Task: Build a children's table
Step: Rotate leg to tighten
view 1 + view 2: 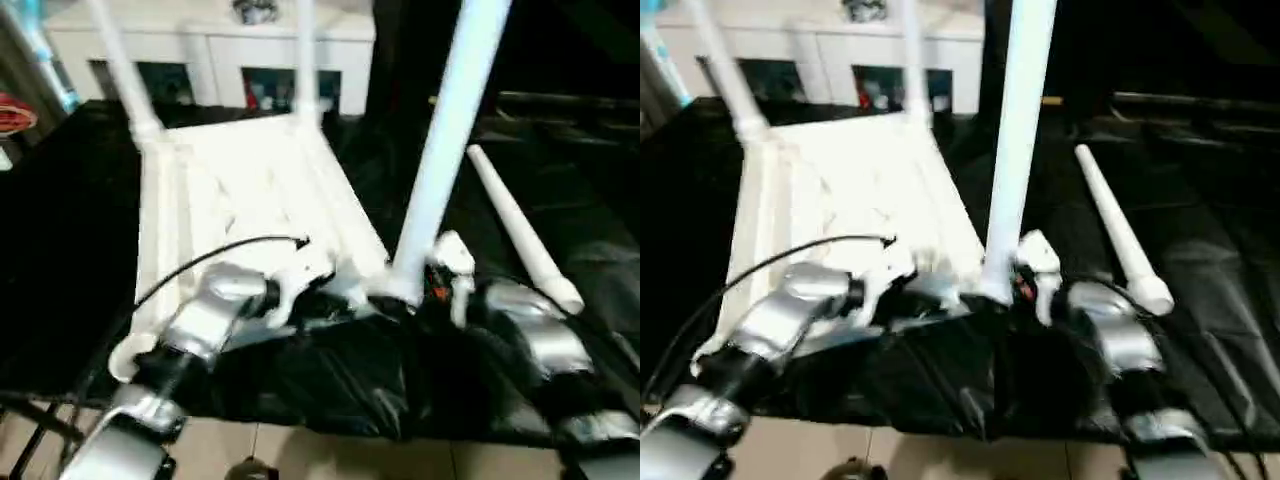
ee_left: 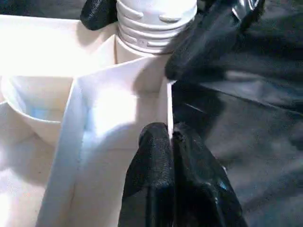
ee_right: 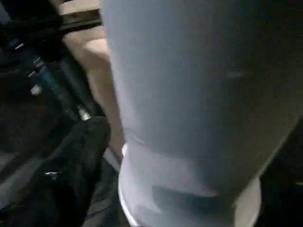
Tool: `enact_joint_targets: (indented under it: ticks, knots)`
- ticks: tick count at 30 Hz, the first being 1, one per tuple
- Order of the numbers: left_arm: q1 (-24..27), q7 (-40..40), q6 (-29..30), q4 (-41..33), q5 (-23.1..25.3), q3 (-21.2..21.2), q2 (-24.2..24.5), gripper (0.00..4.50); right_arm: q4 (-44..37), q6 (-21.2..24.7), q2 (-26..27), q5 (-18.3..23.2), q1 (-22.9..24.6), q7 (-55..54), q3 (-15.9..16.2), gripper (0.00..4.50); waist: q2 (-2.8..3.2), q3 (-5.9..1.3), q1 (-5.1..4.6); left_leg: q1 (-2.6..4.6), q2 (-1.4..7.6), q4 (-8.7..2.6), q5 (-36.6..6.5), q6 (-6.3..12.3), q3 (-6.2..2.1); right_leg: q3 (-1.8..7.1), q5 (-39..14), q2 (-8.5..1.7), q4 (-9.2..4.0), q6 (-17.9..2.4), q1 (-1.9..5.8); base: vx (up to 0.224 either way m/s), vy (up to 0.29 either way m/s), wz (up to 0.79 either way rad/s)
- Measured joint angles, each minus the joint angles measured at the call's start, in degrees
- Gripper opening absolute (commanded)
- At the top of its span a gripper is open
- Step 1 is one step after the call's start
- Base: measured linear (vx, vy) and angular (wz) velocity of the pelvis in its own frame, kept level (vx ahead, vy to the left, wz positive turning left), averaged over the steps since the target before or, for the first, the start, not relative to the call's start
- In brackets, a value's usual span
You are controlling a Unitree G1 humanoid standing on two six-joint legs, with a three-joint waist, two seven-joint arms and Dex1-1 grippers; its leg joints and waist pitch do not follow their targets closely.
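Note:
The children's table top [image 1: 250, 190] lies upside down on a black cover. Two white legs [image 1: 120, 70] [image 1: 305, 60] stand in its far corners. A third leg [image 1: 450, 130] stands upright in the near right corner socket. My right gripper [image 1: 407, 287] is open around that leg's base, with a black finger [image 2: 208, 42] on either side and a gap beside one finger [image 3: 80, 161]. My left gripper [image 2: 171, 142] is shut on the thin rim wall [image 2: 168, 109] just beside that socket. A loose leg [image 1: 520, 235] lies on the cover to the right.
A white cabinet [image 1: 210, 60] with glass doors stands behind the work. The black cover [image 1: 60, 220] ends at a near edge above the tiled floor [image 1: 330, 450]. A black cable [image 1: 200, 260] arcs over my left forearm. Something red [image 1: 10, 115] sits far left.

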Motion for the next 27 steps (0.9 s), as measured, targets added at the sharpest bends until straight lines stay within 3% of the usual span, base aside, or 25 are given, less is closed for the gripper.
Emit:
enact_joint_targets:
  ticks: [3,5,6,9,19,21,24,27]
  knots:
    - [0.5,-2.9,-0.1,-0.6,-0.4,-0.4,1.3,0.00,-2.0,1.5,-0.8,0.9,1.0,3.1,0.7,3.51,0.00,0.00,0.58,0.02,0.01,-0.01,0.0,0.00,0.00,0.00,0.0,0.00,0.01,0.1,0.01,0.000,0.000,0.00]
    - [0.5,-3.6,-0.3,-0.8,-0.5,-0.4,1.6,0.00,-2.4,2.2,-1.0,1.1,1.0,3.9,0.7,3.51,0.00,0.00,0.68,0.02,0.01,-0.01,0.0,0.00,0.00,0.00,-0.2,0.00,0.01,0.3,0.02,0.000,0.000,0.00]
    - [0.5,-4.0,-0.3,-0.9,-0.6,-0.4,1.8,0.00,-2.8,2.8,-1.1,1.2,1.1,4.2,0.7,3.22,0.00,0.00,0.69,0.01,0.01,0.00,0.0,0.00,0.00,0.02,-0.2,0.00,0.01,0.3,0.03,0.000,0.000,0.00]
    - [0.7,-5.3,-0.3,-1.6,-1.1,-0.8,2.5,0.00,-4.6,4.6,-1.8,1.6,1.6,5.1,1.1,3.01,-0.01,0.00,0.79,0.01,0.01,-0.02,0.0,0.00,0.00,0.02,-0.2,0.00,0.01,0.3,0.04,0.000,0.000,0.00]
    - [0.8,-6.0,0.0,-2.4,-1.1,-0.8,2.8,0.00,-6.4,6.2,-1.6,1.8,2.2,5.5,1.1,2.78,-0.01,0.00,0.85,0.00,0.01,-0.02,0.0,0.00,0.00,0.02,-0.2,-0.01,0.02,0.3,0.08,0.000,0.000,0.00]
    - [0.8,-3.6,0.0,-1.6,-0.7,-0.6,2.3,0.00,-4.1,5.2,0.1,1.2,1.5,1.9,0.4,2.78,-0.03,-0.01,0.51,0.05,0.01,-0.02,0.0,0.00,-0.01,0.02,-0.2,0.00,0.04,0.3,0.08,0.000,0.000,0.00]
    - [-1.1,3.9,-0.1,2.2,1.5,1.2,-0.8,0.00,2.6,3.8,4.4,-1.1,-2.2,-10.9,-1.9,2.77,-0.06,0.02,-1.29,0.14,0.00,0.00,0.0,-0.01,-0.02,0.01,-0.2,-0.01,0.00,0.3,0.03,0.000,0.000,0.00]
    - [-2.8,10.3,0.2,5.2,3.0,1.6,-4.1,0.00,7.1,3.5,7.1,-1.9,-5.1,-19.8,-3.3,2.77,-0.06,0.01,-2.17,0.17,-0.03,0.02,0.0,-0.01,-0.07,0.00,-0.2,-0.01,-0.03,0.3,0.06,0.000,0.000,0.00]
